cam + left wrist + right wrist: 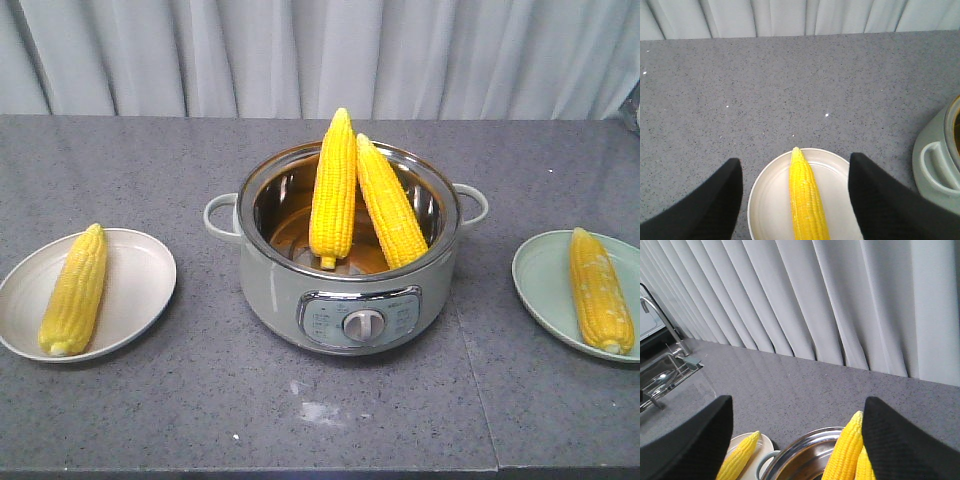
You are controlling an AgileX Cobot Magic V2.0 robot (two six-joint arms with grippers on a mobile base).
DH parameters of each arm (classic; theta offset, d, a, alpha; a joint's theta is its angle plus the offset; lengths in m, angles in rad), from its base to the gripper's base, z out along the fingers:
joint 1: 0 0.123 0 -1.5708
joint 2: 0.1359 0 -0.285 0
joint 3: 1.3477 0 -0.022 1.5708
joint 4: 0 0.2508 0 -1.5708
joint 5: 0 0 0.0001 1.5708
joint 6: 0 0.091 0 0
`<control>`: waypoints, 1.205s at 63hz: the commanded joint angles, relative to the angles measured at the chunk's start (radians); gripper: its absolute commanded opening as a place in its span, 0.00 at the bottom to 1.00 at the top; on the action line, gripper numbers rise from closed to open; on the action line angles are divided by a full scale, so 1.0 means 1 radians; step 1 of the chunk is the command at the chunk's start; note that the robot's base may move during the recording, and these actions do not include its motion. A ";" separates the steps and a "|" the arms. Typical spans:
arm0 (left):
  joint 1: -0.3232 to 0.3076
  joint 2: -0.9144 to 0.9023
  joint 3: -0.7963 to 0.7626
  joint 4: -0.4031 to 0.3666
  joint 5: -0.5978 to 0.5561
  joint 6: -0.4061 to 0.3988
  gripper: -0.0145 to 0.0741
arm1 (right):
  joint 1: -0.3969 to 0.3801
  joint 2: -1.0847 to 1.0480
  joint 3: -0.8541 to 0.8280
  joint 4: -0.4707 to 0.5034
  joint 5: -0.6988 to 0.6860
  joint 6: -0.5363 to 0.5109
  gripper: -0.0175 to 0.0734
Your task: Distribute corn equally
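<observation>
Two corn cobs (pixel 334 190) (pixel 391 203) stand leaning inside the grey-green electric pot (pixel 350 300) at the table's middle. One more cob (pixel 75 290) lies on the white plate (pixel 140 280) at the left, and another (pixel 600 288) on the pale green plate (pixel 545 285) at the right. My left gripper (pixel 795 160) hangs open above the white plate (pixel 772 200), its cob (pixel 807 200) lying between the black fingers. Open too, my right gripper (pixel 797 401) sits above the pot rim (pixel 800 450), with a standing cob (pixel 842 450) close beside its right finger (pixel 905 440). Neither gripper shows in the front view.
A grey curtain (pixel 320 55) closes off the table's back edge. The pot has a side handle (pixel 220 218) at each end and a control dial (pixel 364 324) in front. A metal sink with a tap (pixel 660 370) lies beyond the table's left end.
</observation>
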 commanded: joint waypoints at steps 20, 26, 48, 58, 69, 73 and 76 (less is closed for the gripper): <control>0.001 -0.023 -0.026 -0.004 -0.064 0.002 0.67 | -0.001 -0.032 -0.031 0.056 -0.017 -0.016 0.77; 0.001 -0.023 -0.026 -0.004 -0.064 0.002 0.67 | -0.001 -0.032 -0.031 0.056 -0.011 -0.016 0.77; 0.001 -0.023 -0.026 -0.004 -0.064 0.002 0.67 | -0.001 -0.032 -0.031 0.056 -0.005 -0.016 0.77; 0.001 -0.023 -0.026 -0.004 -0.064 0.002 0.67 | -0.001 -0.032 -0.031 0.056 0.003 -0.016 0.77; 0.001 -0.023 -0.028 -0.004 -0.062 0.002 0.67 | -0.001 -0.032 -0.031 0.056 0.019 -0.016 0.77; 0.001 -0.023 -0.028 -0.004 -0.057 0.002 0.67 | -0.001 -0.032 -0.031 0.056 0.035 -0.016 0.77; 0.001 -0.023 -0.028 -0.004 -0.053 0.002 0.67 | -0.001 -0.032 -0.031 0.056 0.041 -0.016 0.77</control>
